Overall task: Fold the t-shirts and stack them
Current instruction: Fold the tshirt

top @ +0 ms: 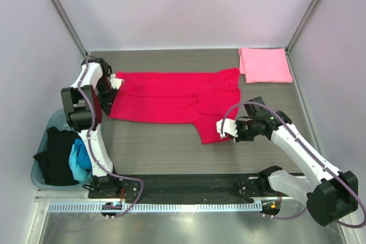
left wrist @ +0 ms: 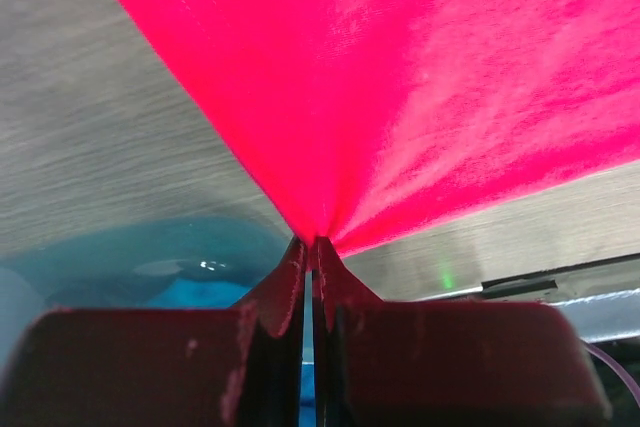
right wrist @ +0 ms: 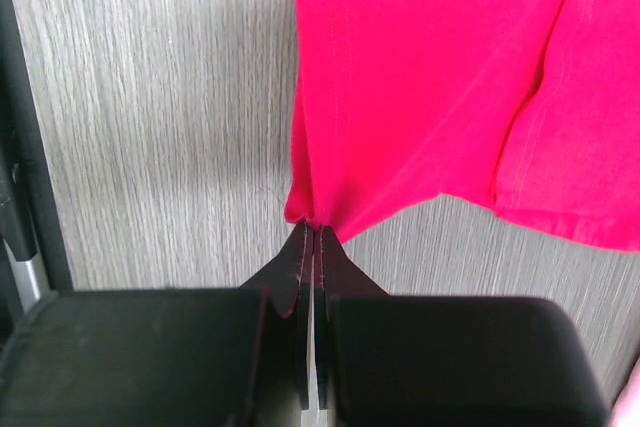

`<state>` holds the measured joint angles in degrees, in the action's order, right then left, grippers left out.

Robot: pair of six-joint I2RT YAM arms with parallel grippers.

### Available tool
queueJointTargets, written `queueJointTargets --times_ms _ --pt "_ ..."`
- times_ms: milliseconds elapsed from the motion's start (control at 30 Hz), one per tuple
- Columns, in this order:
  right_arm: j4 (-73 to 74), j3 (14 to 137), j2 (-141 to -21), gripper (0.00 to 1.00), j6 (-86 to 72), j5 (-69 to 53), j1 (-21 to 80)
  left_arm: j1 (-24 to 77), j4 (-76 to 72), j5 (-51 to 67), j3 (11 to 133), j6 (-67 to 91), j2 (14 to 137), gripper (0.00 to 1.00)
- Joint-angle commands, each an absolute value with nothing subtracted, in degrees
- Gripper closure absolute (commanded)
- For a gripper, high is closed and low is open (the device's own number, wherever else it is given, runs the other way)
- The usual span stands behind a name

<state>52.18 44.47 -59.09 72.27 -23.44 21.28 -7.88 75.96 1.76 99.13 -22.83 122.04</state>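
The crimson red t-shirt [top: 171,98] lies spread across the middle of the table. My left gripper [top: 116,82] is shut on its left edge; the left wrist view shows the cloth [left wrist: 400,77] pinched at the fingertips [left wrist: 312,244] and pulled taut. My right gripper [top: 224,127] is shut on the shirt's near right corner; the right wrist view shows the cloth [right wrist: 420,77] pinched at the tips [right wrist: 314,227]. The light pink t-shirt [top: 265,64] lies folded at the far right corner. Black [top: 54,155] and bright blue [top: 79,161] shirts sit in a bin at the left.
A blue-grey bin [top: 41,178] stands off the table's left edge, also seen under the left gripper [left wrist: 150,257]. White walls enclose the table on three sides. A black strip and metal rail [top: 171,205] run along the near edge.
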Motion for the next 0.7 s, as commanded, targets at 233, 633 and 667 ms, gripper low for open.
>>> queueJointTargets --times_ms 233,633,667 --pt "46.33 58.08 -60.90 0.99 58.90 -19.52 21.53 -5.80 90.17 5.98 110.03 -25.13 121.02 1.00" --pt "35.79 71.45 -79.87 0.99 45.18 -17.58 17.76 -5.45 93.43 3.70 133.58 -26.01 133.76 1.00" --pt "35.08 72.06 -81.28 0.99 44.04 -17.49 17.32 -5.36 93.43 3.43 136.29 -26.19 134.81 1.00"
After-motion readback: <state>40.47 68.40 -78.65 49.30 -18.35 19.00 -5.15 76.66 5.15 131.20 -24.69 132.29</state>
